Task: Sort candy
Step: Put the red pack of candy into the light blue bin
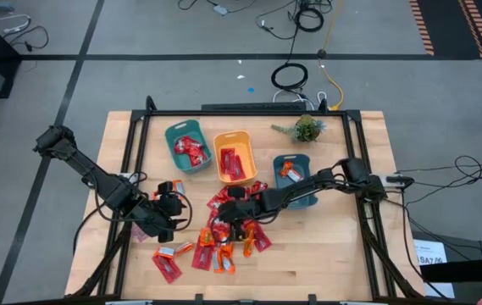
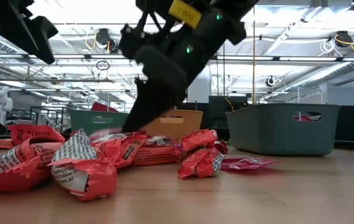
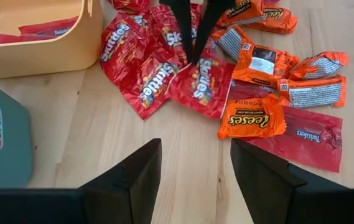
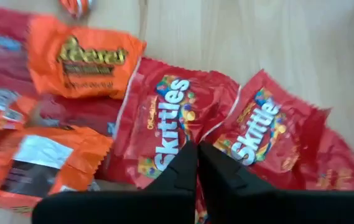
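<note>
My right claw point(image 4: 196, 163) pinches shut on a red Skittles packet point(image 4: 170, 127) directly beneath it; left claw point(image 3: 195, 171) half-spread, waiting beside the pile.

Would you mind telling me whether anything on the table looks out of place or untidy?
Most of the candy lies loose in an overlapping heap on the table in front of the bins, some packets face down. One small packet sits apart near the left gripper. Nothing looks damaged.

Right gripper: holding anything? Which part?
The right gripper is shut on the edge of a red Skittles packet in the candy pile. The left gripper is open, holding nothing.
</note>
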Robot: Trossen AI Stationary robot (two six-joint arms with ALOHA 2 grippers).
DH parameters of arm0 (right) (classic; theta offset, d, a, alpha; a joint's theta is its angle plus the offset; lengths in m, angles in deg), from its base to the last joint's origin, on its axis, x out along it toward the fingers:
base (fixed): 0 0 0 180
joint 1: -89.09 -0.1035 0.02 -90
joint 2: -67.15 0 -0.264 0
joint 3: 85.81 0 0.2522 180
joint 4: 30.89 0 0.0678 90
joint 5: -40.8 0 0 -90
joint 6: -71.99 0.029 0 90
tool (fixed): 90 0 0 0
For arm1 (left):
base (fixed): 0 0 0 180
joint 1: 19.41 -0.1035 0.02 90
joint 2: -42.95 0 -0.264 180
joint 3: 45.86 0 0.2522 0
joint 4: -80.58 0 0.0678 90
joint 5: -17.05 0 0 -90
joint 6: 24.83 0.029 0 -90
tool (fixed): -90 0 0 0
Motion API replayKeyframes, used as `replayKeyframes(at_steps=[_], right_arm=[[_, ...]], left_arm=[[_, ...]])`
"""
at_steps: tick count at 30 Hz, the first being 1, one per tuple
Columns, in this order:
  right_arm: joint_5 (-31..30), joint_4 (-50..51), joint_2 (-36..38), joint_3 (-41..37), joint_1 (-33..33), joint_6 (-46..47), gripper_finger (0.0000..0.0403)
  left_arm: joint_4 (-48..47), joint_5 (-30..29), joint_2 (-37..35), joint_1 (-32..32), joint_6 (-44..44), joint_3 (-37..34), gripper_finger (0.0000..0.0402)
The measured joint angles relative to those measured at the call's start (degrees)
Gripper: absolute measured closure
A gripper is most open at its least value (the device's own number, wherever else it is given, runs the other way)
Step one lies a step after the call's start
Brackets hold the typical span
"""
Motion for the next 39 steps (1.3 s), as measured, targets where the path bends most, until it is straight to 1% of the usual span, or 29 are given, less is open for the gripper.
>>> replayKeyframes(at_steps=[7, 13, 16, 20, 25, 28, 31, 34, 36, 39], right_arm=[[-0.9, 1.1, 6.6, 0.0, 0.1, -1.1, 0.0401], [-10.2, 0.3, 11.9, 0.0, 0.4, -4.2, 0.0402], [-11.9, -2.0, 13.4, 0.0, 1.8, -4.9, 0.0402], [-11.9, -5.9, 13.5, 0.0, 5.5, -2.6, 0.0403], [-11.5, -11.6, 13.4, 0.0, 11.2, -2.5, 0.0403], [-7.6, -15.9, 13.3, 0.0, 14.3, -2.3, 0.0403], [-6.0, -20.0, 12.3, 0.0, 16.5, -2.1, 0.0403], [-5.4, -23.7, 10.2, 0.0, 17.9, -2.8, 0.0403], [-3.5, -26.7, 8.5, 0.1, 18.7, -2.8, 0.0403], [-2.9, -27.0, 4.7, 3.5, 19.6, -3.0, 0.0403]], left_arm=[[0.0, 0.0, 0.0, 0.0, 0.0, 0.0, 0.0198], [0.1, 0.0, 0.0, 0.0, 0.0, 0.0, 0.0198], [0.1, 0.0, 0.0, 0.0, 0.1, 0.0, 0.0198], [0.5, -0.1, 0.0, 0.0, 0.3, 0.0, 0.0198], [0.8, -0.6, 0.0, 0.0, 0.7, 0.0, 0.0198], [1.2, -1.8, 0.0, 0.0, 2.0, 0.0, 0.0198], [1.1, -3.0, 0.0, 0.0, 2.2, 0.0, 0.0198], [1.0, -3.1, 0.0, 0.0, 2.2, 0.0, 0.0198], [1.0, -3.1, 0.0, 0.0, 2.3, 0.0, 0.0198], [1.1, -3.1, 0.0, 0.0, 3.1, 0.0, 0.0198]])
